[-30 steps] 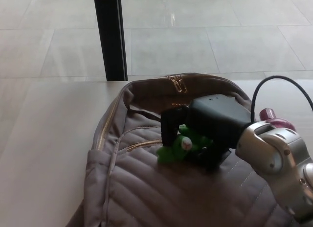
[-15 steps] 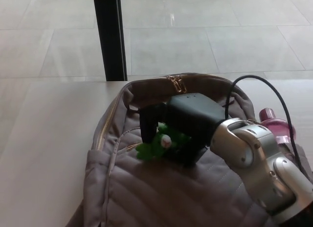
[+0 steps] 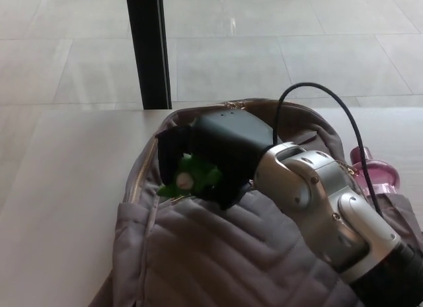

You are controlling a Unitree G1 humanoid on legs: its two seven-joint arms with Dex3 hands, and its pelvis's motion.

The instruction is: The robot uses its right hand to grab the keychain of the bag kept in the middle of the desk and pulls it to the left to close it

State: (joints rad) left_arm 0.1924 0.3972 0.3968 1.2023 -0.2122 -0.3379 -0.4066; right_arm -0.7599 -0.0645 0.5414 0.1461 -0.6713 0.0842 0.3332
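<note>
A grey quilted bag [image 3: 218,254] with gold zips lies in the middle of the desk in the head view. My right hand [image 3: 211,151] reaches over it from the right, near the bag's upper left corner. Its black fingers are shut on a green keychain [image 3: 188,176] that hangs on the zip. The silver forearm [image 3: 317,201] crosses the bag and hides the zip line behind it. The left hand does not show.
A pink bottle [image 3: 374,176] stands just right of the bag, behind my forearm. A black pillar [image 3: 149,49] rises beyond the desk's [image 3: 59,208] far edge. A black cable [image 3: 337,115] arcs over my wrist. Tiled floor lies beyond.
My right hand has moved left across the bag with the green keychain in its grip, from the bag's middle to near its left corner. The forearm now covers more of the bag.
</note>
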